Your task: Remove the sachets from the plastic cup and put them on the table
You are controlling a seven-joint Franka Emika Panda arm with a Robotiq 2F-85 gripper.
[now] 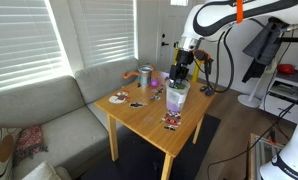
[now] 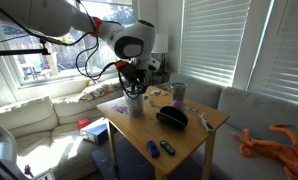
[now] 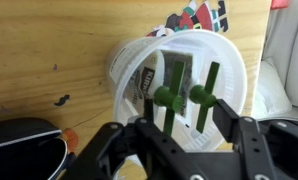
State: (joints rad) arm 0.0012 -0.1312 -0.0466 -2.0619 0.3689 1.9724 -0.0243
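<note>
The translucent plastic cup (image 1: 176, 99) stands on the light-wood table (image 1: 149, 115) and also shows in an exterior view (image 2: 136, 104). In the wrist view I look down into the cup (image 3: 124, 60). The sachets (image 3: 149, 80) stand inside it, pale with dark print, with two green round-topped parts (image 3: 181, 97) sticking up. My gripper (image 3: 187, 114) is open just above the rim, one finger on each side of the green parts, not touching them. It hangs over the cup in both exterior views (image 1: 179, 76) (image 2: 135, 88).
A grey metallic cup (image 1: 146, 75) and a small purple ball (image 1: 119, 98) sit on the far part of the table. Small dark-and-red paper cutouts (image 1: 171, 122) lie near the front edge. A black object (image 2: 171, 117) lies beside the cup. A sofa (image 1: 49, 110) borders the table.
</note>
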